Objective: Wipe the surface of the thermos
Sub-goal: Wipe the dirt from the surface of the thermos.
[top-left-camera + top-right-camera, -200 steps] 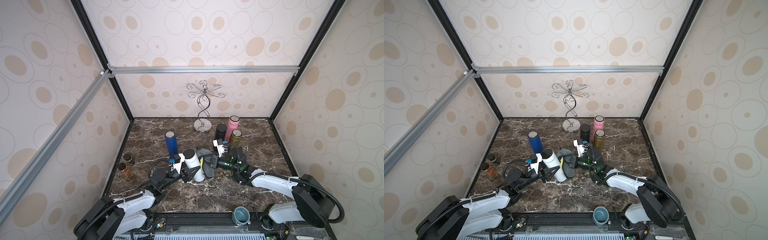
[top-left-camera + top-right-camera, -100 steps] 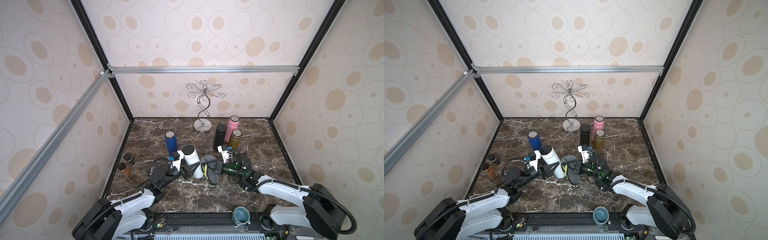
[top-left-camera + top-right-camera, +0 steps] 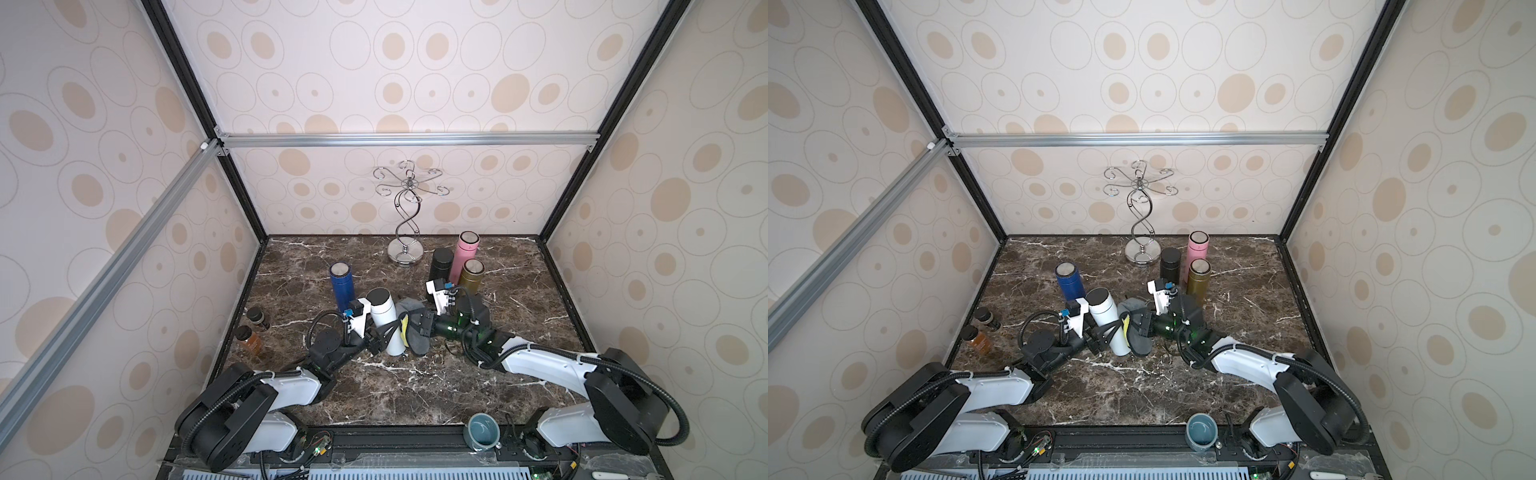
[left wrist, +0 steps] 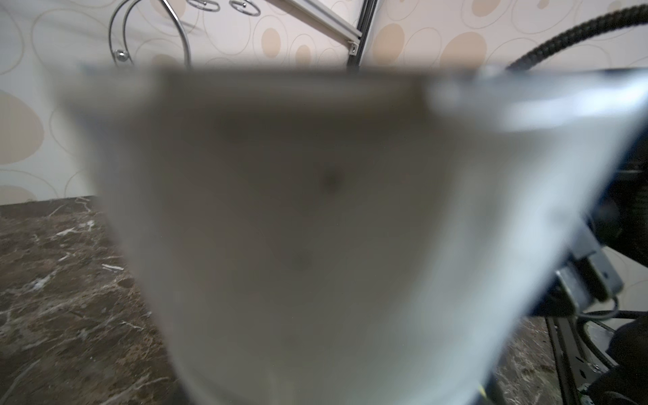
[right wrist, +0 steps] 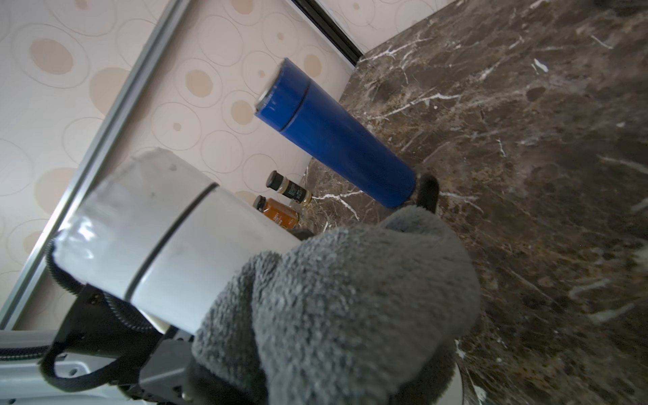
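Observation:
The white thermos leans tilted near the middle of the marble table, base down. My left gripper is shut on its lower body. In the left wrist view the thermos fills the frame as a blur and hides the jaws. My right gripper is shut on a grey fluffy cloth. The cloth is pressed against the right side of the thermos. It covers the right jaws.
A blue thermos stands just behind the white one. Black, pink and gold thermoses stand behind my right wrist. A metal hook stand is at the back. Two small bottles are at the left edge. A teal cup sits at the front.
My right gripper slid the cloth along the thermos toward the front, then back toward the rear. The left gripper kept its hold, and moved the thermos toward the rear and tipped it more upright.

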Motion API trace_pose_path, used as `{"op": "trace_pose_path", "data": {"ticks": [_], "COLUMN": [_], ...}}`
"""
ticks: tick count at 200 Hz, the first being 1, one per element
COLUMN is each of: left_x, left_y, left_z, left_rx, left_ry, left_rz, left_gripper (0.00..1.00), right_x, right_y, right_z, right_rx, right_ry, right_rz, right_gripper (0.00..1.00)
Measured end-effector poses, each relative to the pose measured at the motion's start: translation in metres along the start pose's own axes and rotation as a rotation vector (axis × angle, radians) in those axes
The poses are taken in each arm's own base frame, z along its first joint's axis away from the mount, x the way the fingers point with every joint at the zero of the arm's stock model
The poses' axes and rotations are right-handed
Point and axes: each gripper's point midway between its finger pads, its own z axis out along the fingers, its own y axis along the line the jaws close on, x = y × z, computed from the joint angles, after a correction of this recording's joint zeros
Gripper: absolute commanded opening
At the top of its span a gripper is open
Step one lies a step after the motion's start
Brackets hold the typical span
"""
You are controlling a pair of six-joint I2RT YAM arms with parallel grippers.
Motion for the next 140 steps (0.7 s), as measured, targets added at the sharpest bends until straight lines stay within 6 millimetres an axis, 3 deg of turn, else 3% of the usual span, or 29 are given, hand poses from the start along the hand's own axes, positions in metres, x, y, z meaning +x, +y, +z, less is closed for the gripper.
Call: {"op": "trace_pose_path", "data": {"ticks": [26,74,113,140], "left_x": [0.010,0.006,0.001,-0.001], "left_y": [0.003,0.005,0.012,0.014], "left_z": [0.002,0.010,0.022,0.025], "left_rx": [-0.007,-0.006,-0.030,-0.047], "left_ry": [0.024,0.003,-0.012,-0.020], "left_rz": [-0.012,-0.006,-0.011,-0.020], "left_gripper": [0.00,0.00,0.00,0.00], "right_x": [0.019,0.040,0.036,0.046], "right_y": [-0.021,-0.041,-0.012,0.014], "right_z": [0.000,-0.011,-0.030,-0.025], "right_rx": [0.029,0.100,0.082,0.063], "right_ry": [0.022,0.064,0.057,0.102], "right_rz": [0.046,0.078,0.006,-0.065], "right_gripper": [0.00,0.00,0.00,0.00]}}
